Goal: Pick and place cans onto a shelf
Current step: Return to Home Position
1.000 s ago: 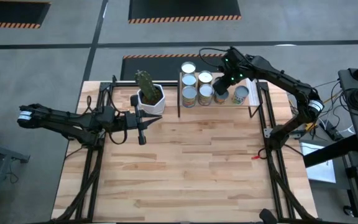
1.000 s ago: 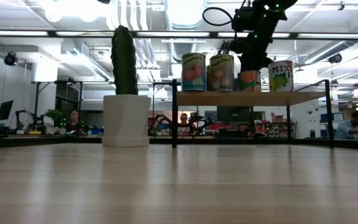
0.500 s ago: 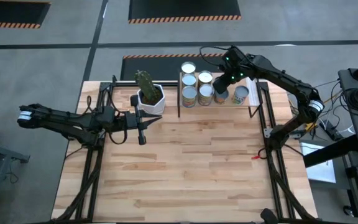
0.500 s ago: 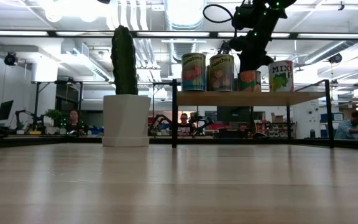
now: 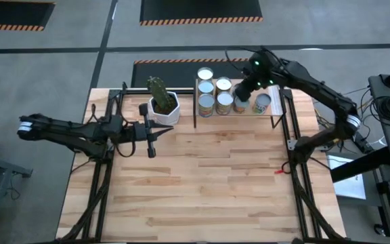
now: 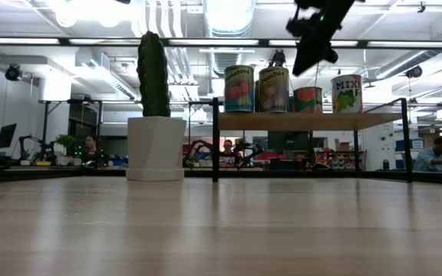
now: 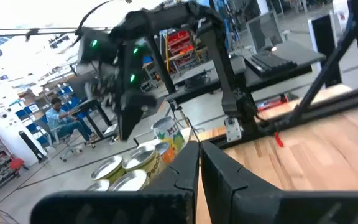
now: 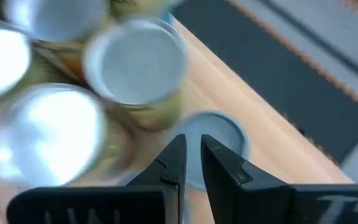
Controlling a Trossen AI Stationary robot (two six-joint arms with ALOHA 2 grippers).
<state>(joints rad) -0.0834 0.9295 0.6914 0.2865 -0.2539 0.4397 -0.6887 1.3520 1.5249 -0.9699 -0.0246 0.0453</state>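
Note:
Several cans stand upright on the wooden shelf (image 6: 298,120) at the table's far edge; from above, their silver tops (image 5: 206,74) (image 5: 223,85) (image 5: 263,103) show. In the low view a short orange can (image 6: 308,100) stands between taller ones (image 6: 273,89) (image 6: 347,93). My right gripper (image 6: 307,60) hangs shut above the orange can, tipped downward, clear of every can; in its wrist view a can top (image 8: 219,140) lies below the fingers (image 8: 191,155). My left gripper (image 5: 151,135) is shut and held level above the table, near the cactus pot.
A white hexagonal pot with a cactus (image 5: 162,103) stands on the table left of the shelf (image 5: 280,102), close to my left gripper. The slatted tabletop (image 5: 208,183) stretches bare toward the near edge. People sit in the room beyond the table (image 6: 90,146).
My right gripper has risen from beside the orange can on the shelf to well above the can tops, staying shut. The cans stand where they were. My left arm has drawn back slightly to the left.

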